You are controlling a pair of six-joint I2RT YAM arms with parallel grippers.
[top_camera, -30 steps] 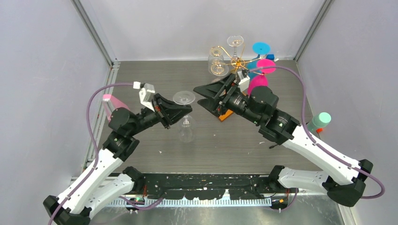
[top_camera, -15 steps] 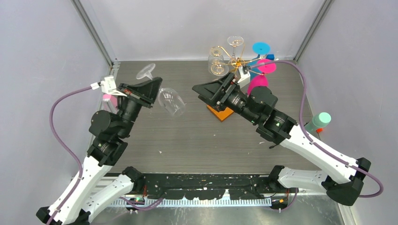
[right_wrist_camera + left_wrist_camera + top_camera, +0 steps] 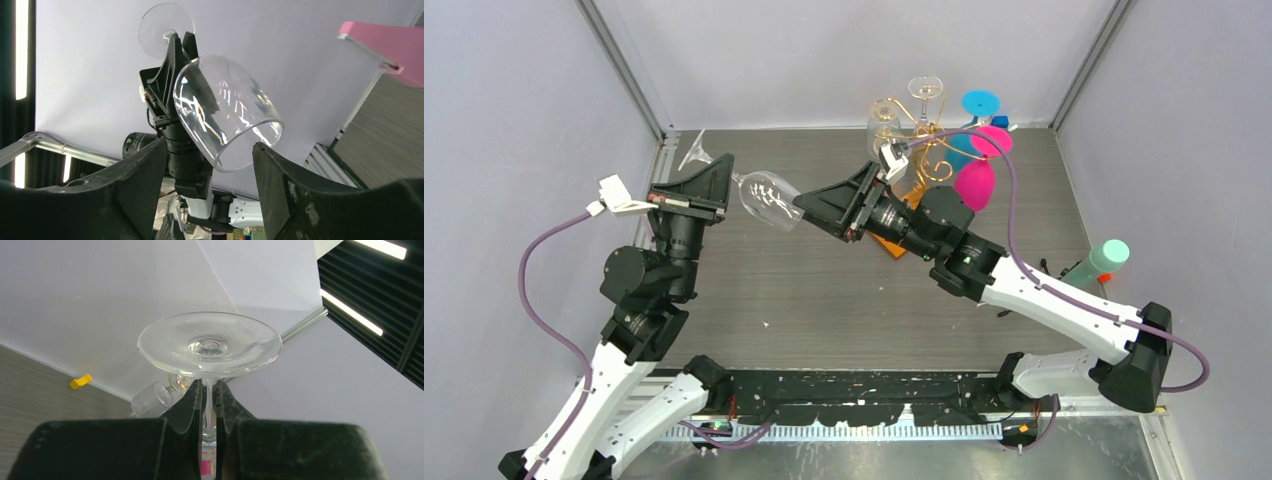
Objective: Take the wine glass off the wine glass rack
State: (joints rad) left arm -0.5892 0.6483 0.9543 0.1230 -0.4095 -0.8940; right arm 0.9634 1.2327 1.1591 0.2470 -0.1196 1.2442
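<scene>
Clear rounded wine glass (image 3: 769,198), thin stem in black left tool (image 3: 208,391)

Grey table (image 3: 824,290); on it, wine glass rack (image 3: 896,245); mint-green bottle (image 3: 1104,259)

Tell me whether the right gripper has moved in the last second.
Yes: the right gripper shifted left, away from the wine glass rack, toward the wine glass.
</scene>
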